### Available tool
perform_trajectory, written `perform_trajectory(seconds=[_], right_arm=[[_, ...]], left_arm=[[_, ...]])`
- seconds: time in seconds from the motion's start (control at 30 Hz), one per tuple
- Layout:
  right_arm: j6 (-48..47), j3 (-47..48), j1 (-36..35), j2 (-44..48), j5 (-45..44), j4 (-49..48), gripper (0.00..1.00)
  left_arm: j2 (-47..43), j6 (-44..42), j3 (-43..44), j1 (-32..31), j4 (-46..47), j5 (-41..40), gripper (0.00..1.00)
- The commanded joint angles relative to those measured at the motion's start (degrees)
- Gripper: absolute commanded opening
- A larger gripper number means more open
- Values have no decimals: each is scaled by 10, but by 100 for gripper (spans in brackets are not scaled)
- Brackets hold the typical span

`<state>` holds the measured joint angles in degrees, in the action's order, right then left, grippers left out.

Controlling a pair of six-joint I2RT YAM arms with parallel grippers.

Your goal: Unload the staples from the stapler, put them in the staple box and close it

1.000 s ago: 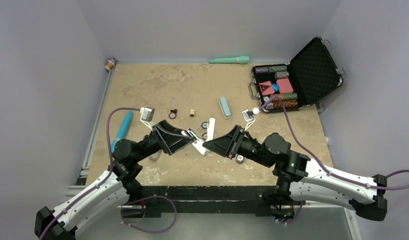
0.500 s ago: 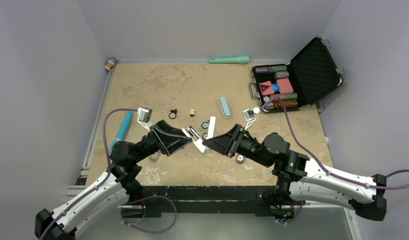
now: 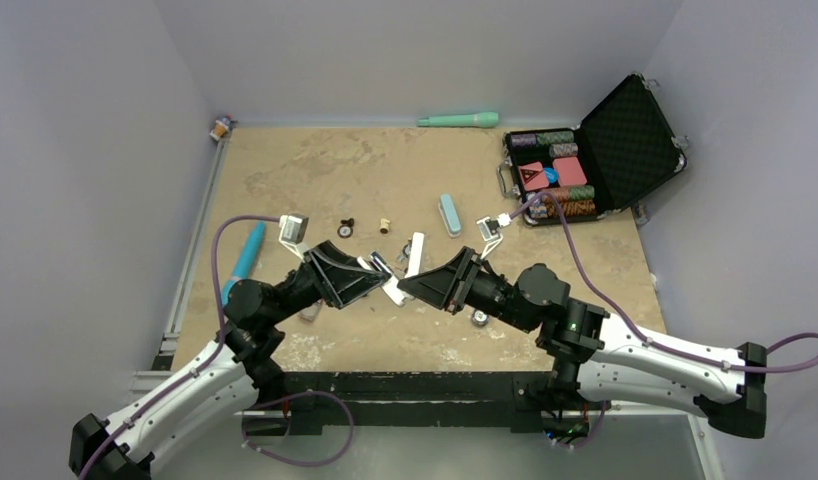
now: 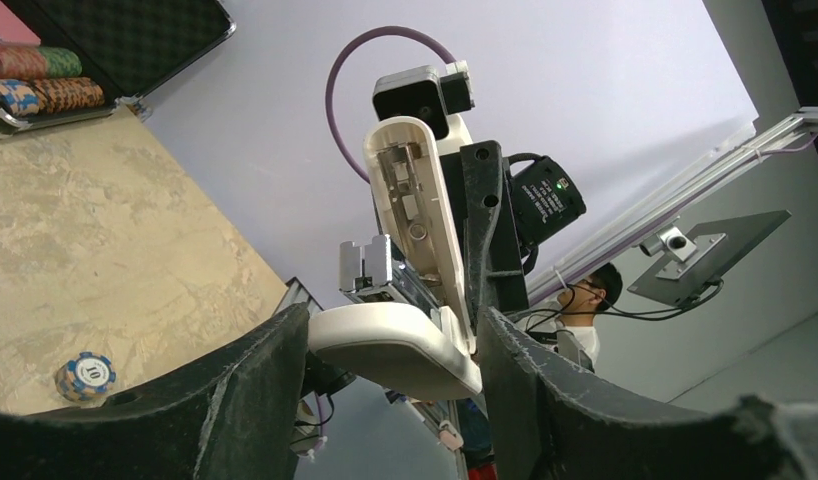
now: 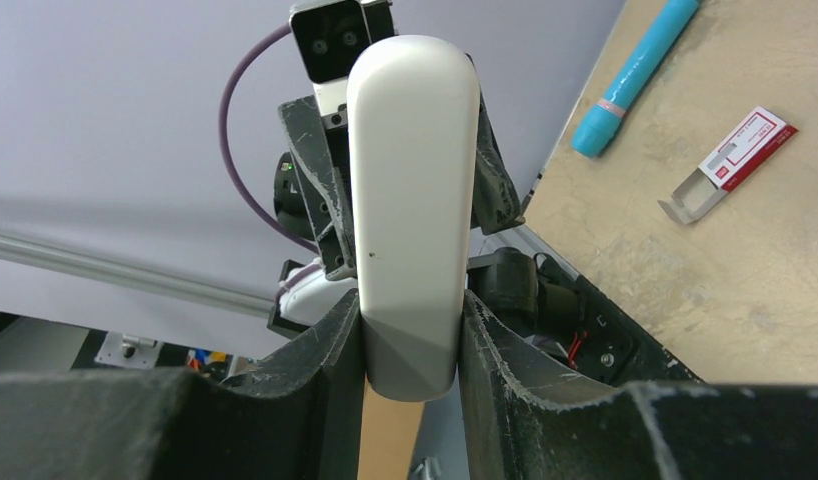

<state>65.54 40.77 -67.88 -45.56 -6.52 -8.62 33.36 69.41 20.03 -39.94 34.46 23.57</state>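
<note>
The pale-blue oblong stapler part [image 3: 450,214] lies alone on the table, beyond both grippers. The white stapler part is hinged open and held in the air between them. My left gripper [image 3: 387,287] is closing on its white base [image 4: 395,350], with the metal staple channel [image 4: 370,272] exposed above it. My right gripper [image 3: 412,281] is shut on the near end of the white lid [image 5: 410,200], which stands up from the base [image 3: 416,250]. The lid's inner metal spring plate [image 4: 410,195] shows in the left wrist view.
An open black case [image 3: 625,125] with poker chips stands at the back right. A mint-green stick [image 3: 458,120] lies at the far edge and a blue pen-like tube [image 3: 247,252] at the left. A small red-and-white box [image 5: 730,165] and loose chips [image 3: 479,318] lie near the grippers.
My right gripper has moved only very slightly left with the white lid. The left gripper has hardly moved and is closing on the base.
</note>
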Motion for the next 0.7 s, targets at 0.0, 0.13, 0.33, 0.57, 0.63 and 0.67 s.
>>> perform_trajectory(seconds=[0.0,0.13,0.33,0.57,0.63,0.67], right_arm=[[6,0,-3,1,-7,-46,0],[8,-6,-3,3,-9,-49,0],[9,-10,-3,-3,-6,-55,0],[10,-16,-3,-5,-4,-61,0],[9,-15,-3,-5,-4,-61,0],[9,-15,-3,-5,-3,-60,0]], left_arm=[[-9,-4,23,-3,3,-6,64],[-17,-9,26,-3,-12,-6,53],[-19,-10,26,-3,-11,0,45],[-20,-9,28,-3,-16,-2,63],[-21,-11,30,-4,-19,-4,64],[-21,-12,31,-3,-21,-4,63]])
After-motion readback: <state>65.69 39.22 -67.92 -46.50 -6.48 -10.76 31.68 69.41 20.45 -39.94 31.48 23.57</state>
